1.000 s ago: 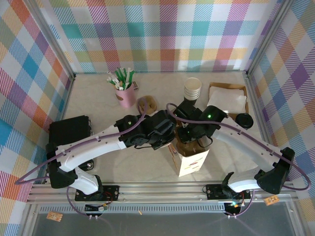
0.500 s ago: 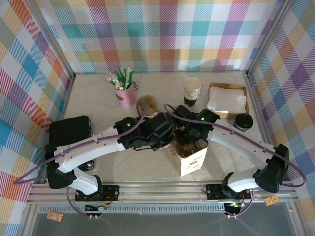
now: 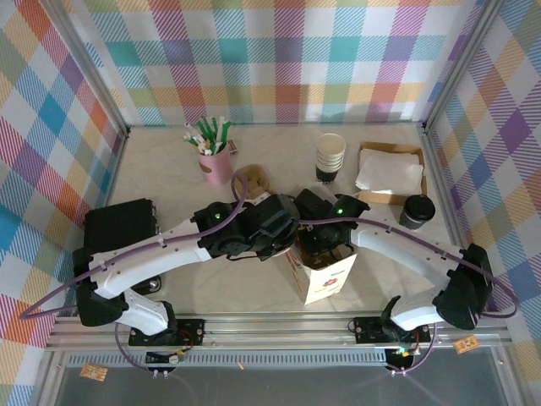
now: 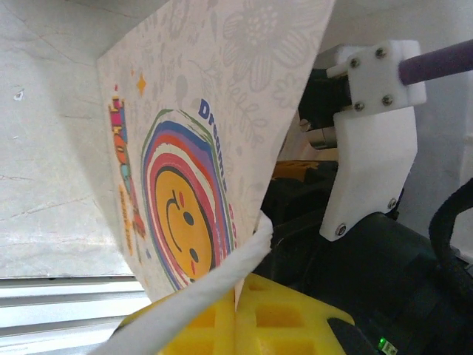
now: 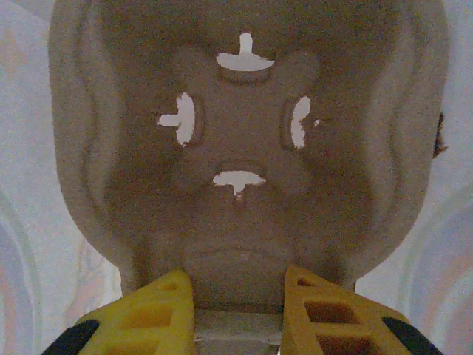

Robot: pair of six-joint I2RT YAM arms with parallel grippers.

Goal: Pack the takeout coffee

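Observation:
The takeout coffee [image 3: 417, 211], a small cup with a black lid, stands at the right of the table, apart from both arms. A white paper bag [image 3: 326, 280] with a smiley print [image 4: 177, 214] stands at the front centre. My left gripper [image 3: 286, 242] [image 4: 238, 297] is shut on the bag's rim beside its white twisted handle [image 4: 207, 288]. My right gripper [image 3: 326, 244] [image 5: 236, 299] reaches down into the bag's mouth. It is shut on the edge of a brown moulded-pulp cup carrier [image 5: 236, 148], which hangs in front of its yellow fingers [image 5: 159, 310] with the bag's pale walls around it.
A stack of lidless cups [image 3: 330, 156] stands behind the bag. A cardboard tray of napkins [image 3: 390, 173] lies at the back right. A pink cup of pens [image 3: 216, 161], a brown round object [image 3: 251, 179] and a black box [image 3: 118, 225] are on the left.
My right arm has lowered the carrier deeper into the bag, uncovering the lidded cup. The left gripper has kept its hold on the rim; the bag shifted slightly.

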